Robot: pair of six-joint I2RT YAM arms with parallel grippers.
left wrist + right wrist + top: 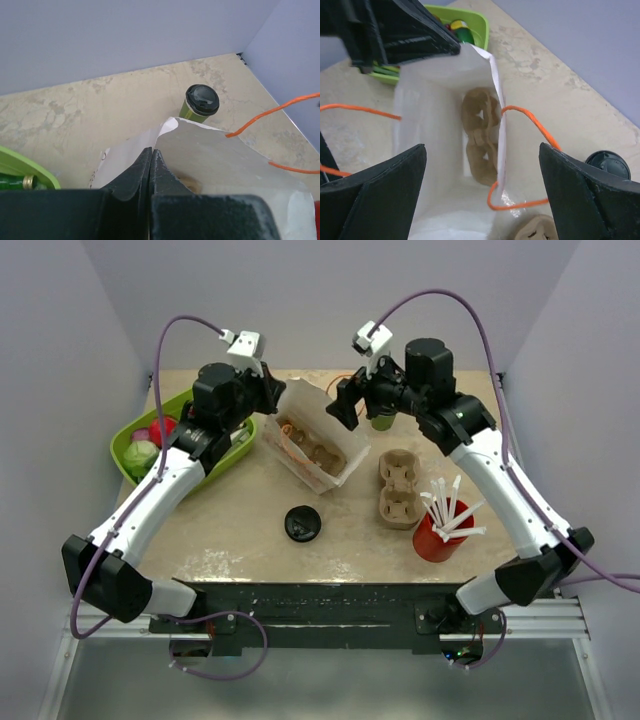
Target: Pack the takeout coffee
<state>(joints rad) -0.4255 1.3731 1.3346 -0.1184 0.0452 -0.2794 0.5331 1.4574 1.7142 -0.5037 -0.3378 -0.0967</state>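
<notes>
Left gripper (151, 160) clamped shut on the rim of the paper bag (215, 160); right gripper (481, 150) spread wide and empty, facing the bag's open mouth.

A cup carrier (480, 135) sits inside the bag. Just beyond the bag, the coffee cup (192, 114) stands upright on the desk (75, 110) near its far edge, right of the middle, its lid (202, 97) on, neither gripper touching it. It is probably light, thin paper that crushes easily, and the lid could pop off. Best taken gently around the green wall below the rim and kept upright. No brand or writing is readable.
</notes>
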